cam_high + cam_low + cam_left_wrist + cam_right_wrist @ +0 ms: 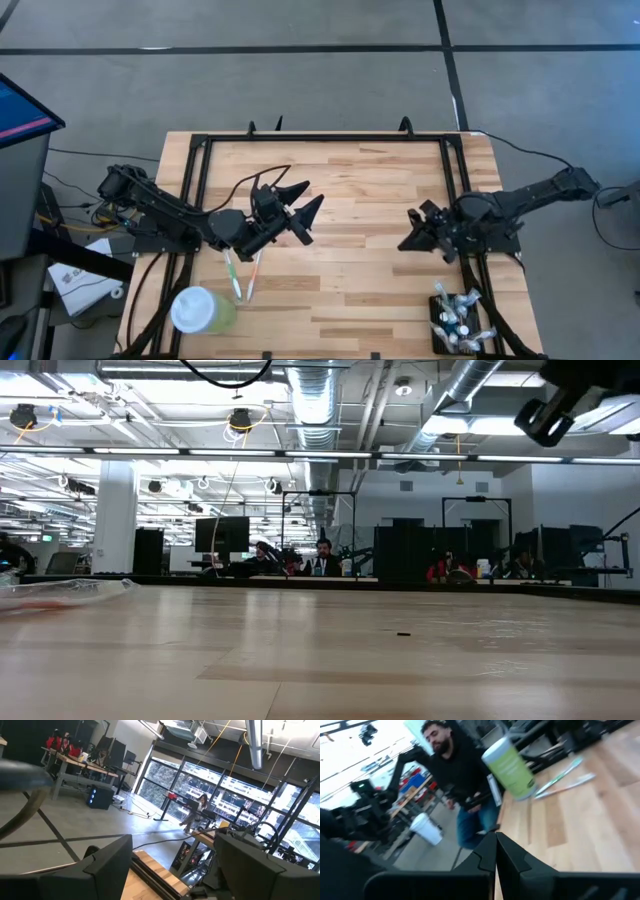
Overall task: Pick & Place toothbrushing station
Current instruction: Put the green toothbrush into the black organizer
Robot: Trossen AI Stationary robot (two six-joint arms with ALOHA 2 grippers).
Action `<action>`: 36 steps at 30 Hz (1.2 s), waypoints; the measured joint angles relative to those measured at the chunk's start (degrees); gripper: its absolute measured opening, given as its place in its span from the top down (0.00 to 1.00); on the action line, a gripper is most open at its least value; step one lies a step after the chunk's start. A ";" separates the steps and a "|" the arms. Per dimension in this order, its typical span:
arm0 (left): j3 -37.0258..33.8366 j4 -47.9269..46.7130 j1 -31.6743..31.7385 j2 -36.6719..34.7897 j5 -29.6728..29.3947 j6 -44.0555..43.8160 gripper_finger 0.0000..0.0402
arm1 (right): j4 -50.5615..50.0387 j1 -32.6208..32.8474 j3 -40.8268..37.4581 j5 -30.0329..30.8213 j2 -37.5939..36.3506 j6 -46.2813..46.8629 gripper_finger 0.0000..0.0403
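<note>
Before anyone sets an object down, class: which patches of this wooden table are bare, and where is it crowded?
Bare: the wide strip of the pale wooden table between the open left hand and the shut right hand, running toward both long edges. Crowded: one corner holds the pale green cup with white lid beside two toothbrushes; the opposite corner holds the small black slotted holder.

The toothbrushing station (455, 322) is a small black rectangular holder standing at the right front corner of the wooden worktop (350, 200), close against the black frame rail on that side. Its top is crowded with small pale items standing upright or leaning in its slots; what they are cannot be told. It sits flat on the worktop, touched by neither claw.
</note>
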 joint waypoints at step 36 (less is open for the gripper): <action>0.20 -5.19 3.07 -0.90 3.58 -0.94 0.31 | 5.41 -28.82 0.00 -3.65 -0.94 -5.63 1.00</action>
